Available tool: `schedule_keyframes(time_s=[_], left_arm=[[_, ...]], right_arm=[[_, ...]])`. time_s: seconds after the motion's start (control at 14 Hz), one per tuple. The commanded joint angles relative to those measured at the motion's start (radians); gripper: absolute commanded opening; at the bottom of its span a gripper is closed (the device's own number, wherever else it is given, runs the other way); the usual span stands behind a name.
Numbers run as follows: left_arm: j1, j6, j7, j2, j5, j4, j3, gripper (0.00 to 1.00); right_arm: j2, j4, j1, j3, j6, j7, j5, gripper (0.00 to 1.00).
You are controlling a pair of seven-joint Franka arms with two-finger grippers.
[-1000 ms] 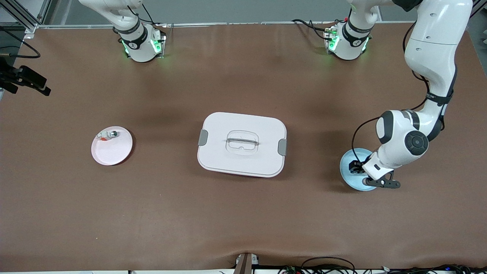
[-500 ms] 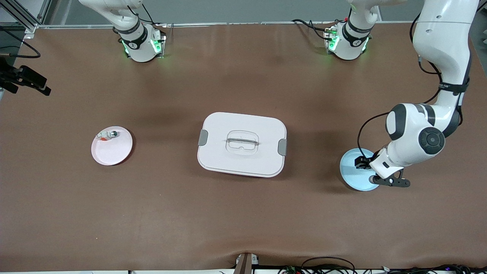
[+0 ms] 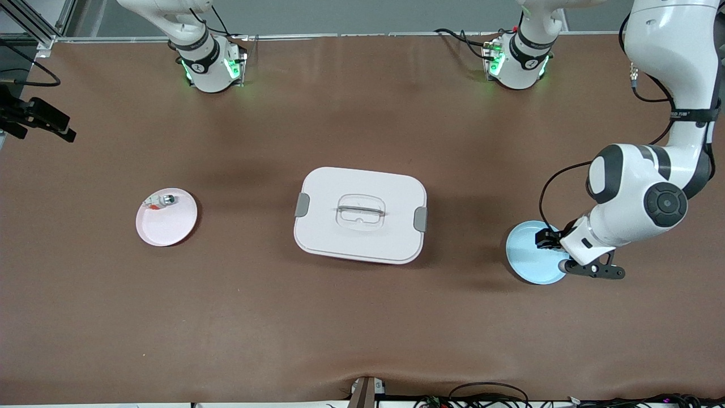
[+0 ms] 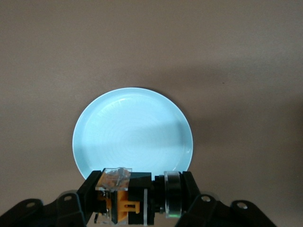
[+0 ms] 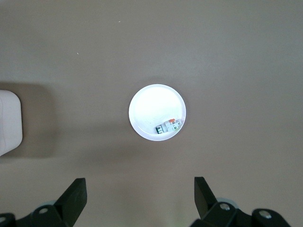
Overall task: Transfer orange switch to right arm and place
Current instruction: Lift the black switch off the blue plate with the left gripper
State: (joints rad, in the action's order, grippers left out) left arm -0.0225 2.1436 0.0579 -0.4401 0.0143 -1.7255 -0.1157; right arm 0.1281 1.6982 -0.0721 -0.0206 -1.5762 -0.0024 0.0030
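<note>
My left gripper [image 4: 140, 191] is shut on the orange switch [image 4: 124, 198], a small black block with orange parts and a clear cap. It hangs well above the edge of the light blue plate [image 4: 132, 127], which is bare. In the front view the left gripper [image 3: 547, 239] is over that plate [image 3: 527, 258] at the left arm's end of the table. The right gripper [image 5: 139, 189] stands open and empty, high over the table near the pink plate [image 5: 151, 104]; its black fingers show at the left edge of the front view.
A white lidded box [image 3: 360, 214] with grey clips sits mid-table. The pink plate [image 3: 168, 224] at the right arm's end holds a small silver-and-white part [image 3: 162, 200], also seen from the right wrist [image 5: 168, 126]. The black right gripper [image 3: 39, 119] sticks in at the table's edge.
The left arm has risen almost straight up, carrying the switch higher above the plate. The right arm has not moved.
</note>
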Motion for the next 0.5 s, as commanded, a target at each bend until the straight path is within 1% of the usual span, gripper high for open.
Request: schedule_keyframes(time_s=[0.0,0.29,0.43], left_arm=[[0.001,-0.085,-0.004,0.043,0.000,0.030,-0.002,0.15],[0.001,-0.249,-0.004,0.049,-0.002,0.130,-0.016,0.15],[-0.004,-0.304,-0.004,0.054,-0.008,0.164,-0.028,0.15]], right_arm=[[0.021,0.012,-0.018,0.010,0.001,-0.007,0.015,1.00],[0.021,0.009,-0.014,0.011,0.001,-0.007,0.015,1.00],[0.019,0.009,-0.014,0.011,-0.001,-0.007,0.017,1.00]])
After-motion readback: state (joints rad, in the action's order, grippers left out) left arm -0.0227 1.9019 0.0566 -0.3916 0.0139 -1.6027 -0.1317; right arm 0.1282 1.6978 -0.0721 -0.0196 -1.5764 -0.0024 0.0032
